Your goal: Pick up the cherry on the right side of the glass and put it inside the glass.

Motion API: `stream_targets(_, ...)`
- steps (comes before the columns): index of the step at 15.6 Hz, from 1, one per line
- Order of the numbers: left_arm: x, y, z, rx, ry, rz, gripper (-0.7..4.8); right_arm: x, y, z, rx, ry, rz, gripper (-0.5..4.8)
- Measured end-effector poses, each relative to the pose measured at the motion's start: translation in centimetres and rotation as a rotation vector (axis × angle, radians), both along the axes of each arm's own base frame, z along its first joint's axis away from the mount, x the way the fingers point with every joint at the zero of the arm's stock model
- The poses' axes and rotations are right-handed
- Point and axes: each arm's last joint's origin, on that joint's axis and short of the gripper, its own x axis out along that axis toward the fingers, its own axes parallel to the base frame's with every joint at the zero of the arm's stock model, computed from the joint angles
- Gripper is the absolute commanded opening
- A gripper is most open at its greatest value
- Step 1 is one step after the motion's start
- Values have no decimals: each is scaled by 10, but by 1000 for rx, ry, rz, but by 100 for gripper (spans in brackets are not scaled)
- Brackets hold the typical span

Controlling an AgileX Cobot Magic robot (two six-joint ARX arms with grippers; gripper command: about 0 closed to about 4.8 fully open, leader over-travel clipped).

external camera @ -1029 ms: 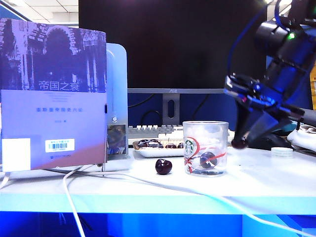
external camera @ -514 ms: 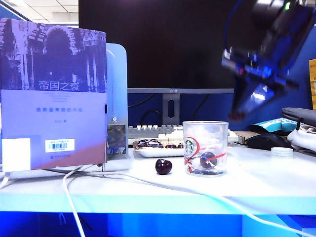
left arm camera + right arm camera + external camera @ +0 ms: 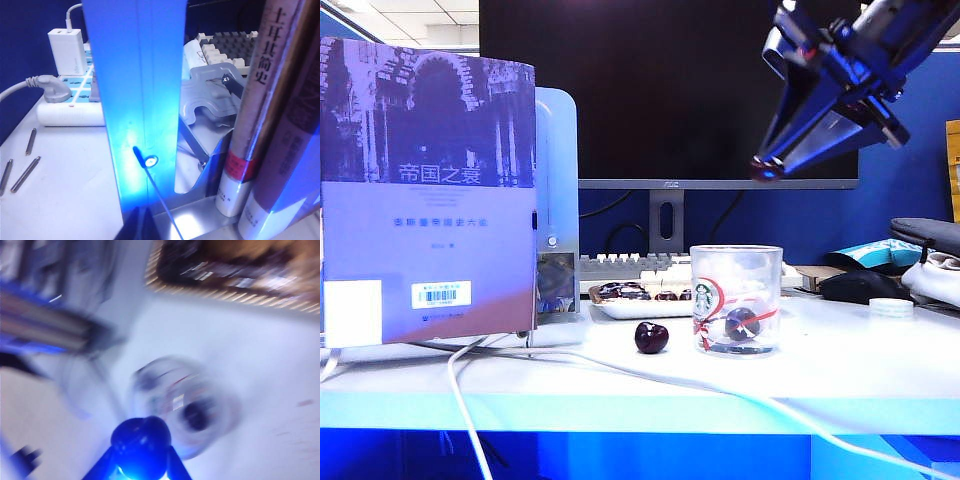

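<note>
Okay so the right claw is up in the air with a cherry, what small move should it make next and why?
Probably carry it down to just above the rim of the glass. The right claw is shut on the cherry, high above the glass's right edge. The glass stands open-topped with one cherry already inside. The left claw is shut and empty.

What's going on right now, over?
Right gripper shut on the cherry, high above the glass. Left gripper shut, empty. One cherry already in glass. Path clear.
</note>
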Motion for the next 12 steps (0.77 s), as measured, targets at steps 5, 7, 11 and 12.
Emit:
stream_targets(5,0,0,0,0,0,0,-5,-2,2,0,73,32,51,139)
stream_targets(7,0,0,0,0,0,0,-5,1,2,-4,47,37,35,139)
stream_targets(11,0,0,0,0,0,0,-5,14,13,-22,23,45,48,139)
stream_targets(12,0,0,0,0,0,0,-5,18,17,-28,19,51,57,139)
